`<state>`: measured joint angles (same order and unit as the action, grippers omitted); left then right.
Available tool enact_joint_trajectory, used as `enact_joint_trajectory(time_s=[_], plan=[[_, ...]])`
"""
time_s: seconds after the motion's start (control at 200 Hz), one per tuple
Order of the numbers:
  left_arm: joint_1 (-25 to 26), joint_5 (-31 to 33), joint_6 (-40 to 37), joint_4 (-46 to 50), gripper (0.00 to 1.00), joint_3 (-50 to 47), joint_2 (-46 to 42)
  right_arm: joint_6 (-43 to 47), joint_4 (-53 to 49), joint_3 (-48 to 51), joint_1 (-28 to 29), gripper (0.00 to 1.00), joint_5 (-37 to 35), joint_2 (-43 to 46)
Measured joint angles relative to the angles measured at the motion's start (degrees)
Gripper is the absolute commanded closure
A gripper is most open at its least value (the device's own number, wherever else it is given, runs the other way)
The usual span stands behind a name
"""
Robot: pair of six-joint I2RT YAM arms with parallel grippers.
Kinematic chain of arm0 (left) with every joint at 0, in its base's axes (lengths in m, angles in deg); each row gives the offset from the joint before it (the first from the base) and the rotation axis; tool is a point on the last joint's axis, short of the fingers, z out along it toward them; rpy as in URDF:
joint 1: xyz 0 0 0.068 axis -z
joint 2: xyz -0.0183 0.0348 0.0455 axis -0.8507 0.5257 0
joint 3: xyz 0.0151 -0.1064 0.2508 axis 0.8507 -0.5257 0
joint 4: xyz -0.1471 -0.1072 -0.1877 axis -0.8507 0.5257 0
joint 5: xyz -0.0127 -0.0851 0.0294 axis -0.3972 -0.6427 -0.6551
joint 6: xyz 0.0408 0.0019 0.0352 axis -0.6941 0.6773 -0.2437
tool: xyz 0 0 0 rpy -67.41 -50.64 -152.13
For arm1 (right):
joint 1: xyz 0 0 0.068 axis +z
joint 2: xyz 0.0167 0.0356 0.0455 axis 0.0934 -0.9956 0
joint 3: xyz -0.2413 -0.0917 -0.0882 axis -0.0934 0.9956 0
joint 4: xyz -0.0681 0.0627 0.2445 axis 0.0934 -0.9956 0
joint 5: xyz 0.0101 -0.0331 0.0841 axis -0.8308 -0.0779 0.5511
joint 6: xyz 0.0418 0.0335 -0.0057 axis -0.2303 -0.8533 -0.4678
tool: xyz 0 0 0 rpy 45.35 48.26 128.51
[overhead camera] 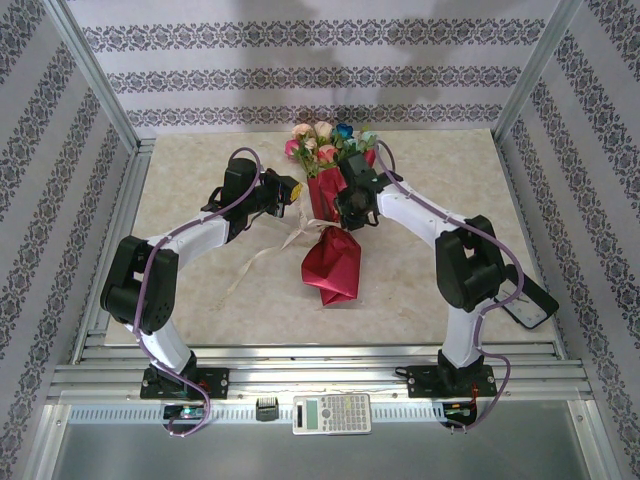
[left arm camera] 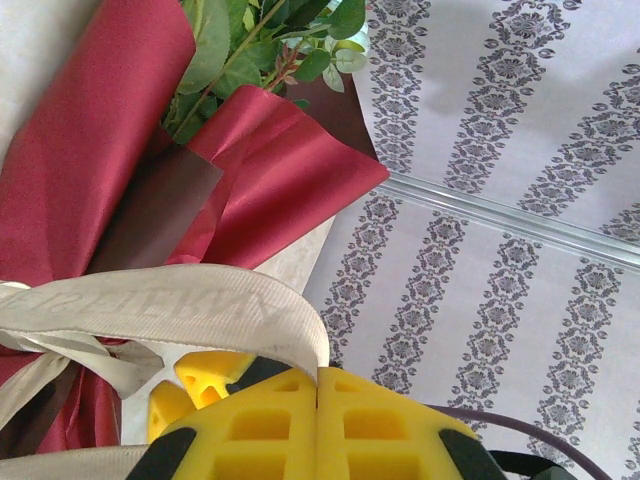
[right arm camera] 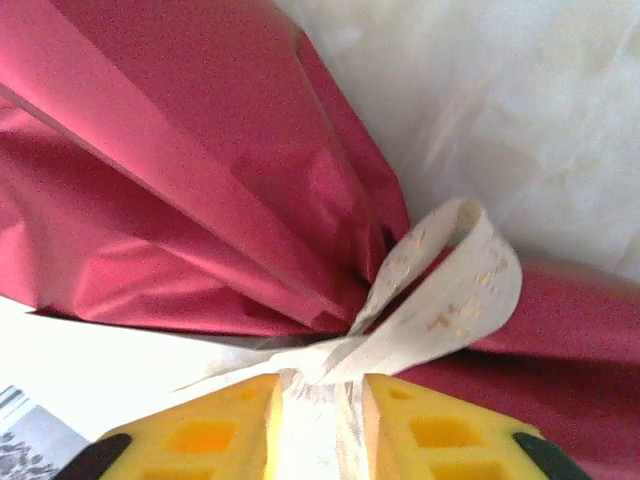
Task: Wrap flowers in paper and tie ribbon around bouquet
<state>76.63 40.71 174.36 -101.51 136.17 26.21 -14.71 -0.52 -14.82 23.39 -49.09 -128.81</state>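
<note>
Left hand (left arm camera: pixel 318 400) is clamped shut on the ribbon (left arm camera: pixel 150 305), a limp, slippery strand. Mid-bench, the bouquet (overhead camera: pixel 330 215) is light, crinkly, easily crushed. Right hand (right arm camera: pixel 318 400) is open around the ribbon at the cinched waist, which looks like the safest hold.

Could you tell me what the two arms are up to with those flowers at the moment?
They are tying a bouquet. The flowers are already wrapped in the red paper, which is pinched in at the middle of the table. The cream ribbon is looped around that pinched neck. The right gripper is open, with a strand of ribbon loose between its yellow fingers, right at the knot. The left gripper is shut, with a ribbon band draped across its fingers on the other side.
</note>
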Motion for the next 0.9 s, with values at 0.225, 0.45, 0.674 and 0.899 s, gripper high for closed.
enact_joint_trajectory(time_s=[0.225, 0.45, 0.674, 0.899], plan=[[0.0, 0.0, 0.2, -0.5, 1.0, 0.0, 0.0, -4.1, 1.6, 0.3, 1.5, 0.67, 2.3, -0.2], [0.0, 0.0, 0.4, -0.8, 1.0, 0.0, 0.0, -6.5, 2.8, 0.9, 1.0, 0.66, 2.7, -2.6], [0.0, -0.1, 0.6, -0.8, 1.0, 0.0, 0.0, -6.6, 3.5, 0.9, -0.2, 0.95, 3.1, -4.3], [0.0, -0.7, 0.6, -0.8, 1.0, 0.0, 0.0, -6.5, 3.6, 0.9, -0.2, 1.0, 2.3, -4.2]])
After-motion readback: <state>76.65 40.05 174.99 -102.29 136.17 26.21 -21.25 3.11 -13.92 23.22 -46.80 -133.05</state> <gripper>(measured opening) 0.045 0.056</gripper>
